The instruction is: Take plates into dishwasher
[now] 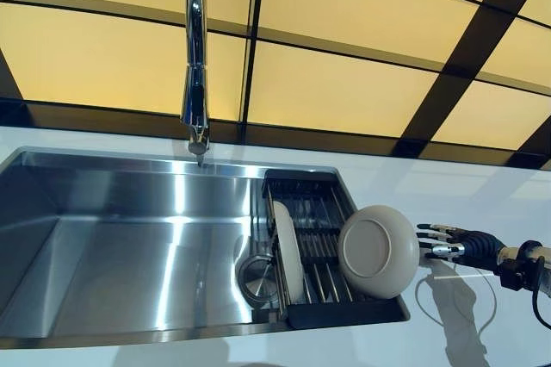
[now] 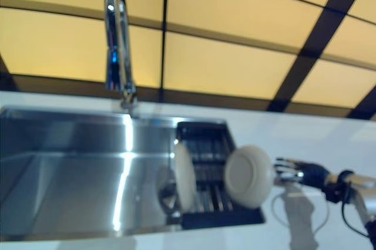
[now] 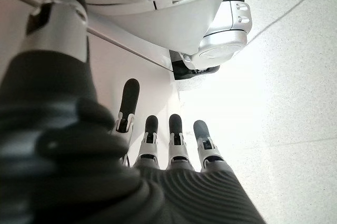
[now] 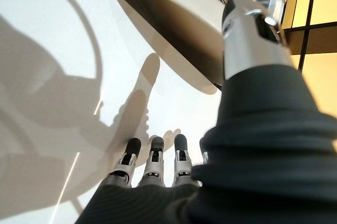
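Note:
A round cream plate leans tilted at the right end of the black dish rack, its underside turned toward me. A second pale plate stands on edge at the rack's left side. My right hand hovers over the white counter just right of the leaning plate, open, with its fingers stretched toward the rim. In the right wrist view the plate shows close past the thumb, and the fingers are straight and hold nothing. My left hand hangs open and idle, seen only in its wrist view.
The rack sits in the right part of a steel sink, beneath a tall chrome faucet. A round metal drain strainer lies beside the rack. White counter runs to the right, with yellow wall panels behind it.

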Controlling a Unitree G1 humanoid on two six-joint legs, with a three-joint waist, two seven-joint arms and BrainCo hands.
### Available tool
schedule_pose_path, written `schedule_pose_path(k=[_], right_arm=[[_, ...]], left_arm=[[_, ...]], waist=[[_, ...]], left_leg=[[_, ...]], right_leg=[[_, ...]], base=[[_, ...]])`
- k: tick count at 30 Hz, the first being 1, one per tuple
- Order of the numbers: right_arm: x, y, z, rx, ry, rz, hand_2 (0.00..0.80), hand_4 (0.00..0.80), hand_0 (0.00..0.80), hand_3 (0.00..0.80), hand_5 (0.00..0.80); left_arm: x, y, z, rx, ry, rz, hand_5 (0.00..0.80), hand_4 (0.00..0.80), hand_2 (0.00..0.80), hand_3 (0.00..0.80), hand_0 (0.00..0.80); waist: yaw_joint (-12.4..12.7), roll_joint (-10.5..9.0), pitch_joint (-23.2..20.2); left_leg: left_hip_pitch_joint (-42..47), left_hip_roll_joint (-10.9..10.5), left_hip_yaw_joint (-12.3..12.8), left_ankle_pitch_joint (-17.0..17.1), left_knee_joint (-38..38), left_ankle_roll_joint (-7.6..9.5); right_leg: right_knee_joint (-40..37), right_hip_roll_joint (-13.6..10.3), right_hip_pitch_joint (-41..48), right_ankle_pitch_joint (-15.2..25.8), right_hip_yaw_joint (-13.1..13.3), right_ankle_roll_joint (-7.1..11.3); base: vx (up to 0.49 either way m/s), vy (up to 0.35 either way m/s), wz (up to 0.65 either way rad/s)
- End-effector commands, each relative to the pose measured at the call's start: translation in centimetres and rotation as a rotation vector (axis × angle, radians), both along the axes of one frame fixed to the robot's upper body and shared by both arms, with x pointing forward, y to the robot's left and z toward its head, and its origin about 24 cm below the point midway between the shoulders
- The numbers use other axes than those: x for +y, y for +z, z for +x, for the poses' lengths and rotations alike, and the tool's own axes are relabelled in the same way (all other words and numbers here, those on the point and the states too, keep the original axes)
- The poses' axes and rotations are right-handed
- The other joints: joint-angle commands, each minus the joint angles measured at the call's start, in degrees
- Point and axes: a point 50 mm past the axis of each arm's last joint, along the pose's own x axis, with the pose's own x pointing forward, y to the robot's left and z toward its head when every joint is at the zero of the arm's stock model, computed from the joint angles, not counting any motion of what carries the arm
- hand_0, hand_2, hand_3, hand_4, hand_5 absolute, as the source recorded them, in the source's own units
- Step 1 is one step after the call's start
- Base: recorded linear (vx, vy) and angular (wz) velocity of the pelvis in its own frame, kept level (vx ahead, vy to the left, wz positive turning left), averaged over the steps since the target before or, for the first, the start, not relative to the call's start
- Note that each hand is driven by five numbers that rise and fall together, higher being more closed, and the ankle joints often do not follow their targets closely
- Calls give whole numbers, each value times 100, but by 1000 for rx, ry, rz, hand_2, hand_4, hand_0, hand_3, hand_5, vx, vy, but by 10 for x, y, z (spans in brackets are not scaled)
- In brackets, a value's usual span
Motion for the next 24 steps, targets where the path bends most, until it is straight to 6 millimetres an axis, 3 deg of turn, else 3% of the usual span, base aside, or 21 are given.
schedule_pose_path(k=[1, 10, 24], right_arm=[[9, 10, 4, -5, 90, -14, 0, 0, 0, 0, 0], [27, 13, 12, -57, 125, 22, 0, 0, 0, 0, 0], [35, 28, 19, -128, 140, 16, 0, 0, 0, 0, 0]], left_arm=[[13, 23, 77, -267, -61, 48, 0, 0, 0, 0, 0], [12, 23, 77, -267, -59, 50, 0, 0, 0, 0, 0], [9, 21, 76, -268, -64, 37, 0, 0, 0, 0, 0]], waist=[[37, -102, -1], [49, -90, 15], [76, -44, 2]], left_leg=[[-39, -191, 168, -319, 320, 277], [-36, -197, 185, -325, 318, 280], [-39, -208, 179, -327, 337, 264]], right_leg=[[262, 60, 127, 57, -190, 168], [233, 60, 146, 58, -196, 165], [223, 45, 179, 26, -242, 146]], base=[[0, 0, 0], [0, 0, 0], [0, 0, 0]])
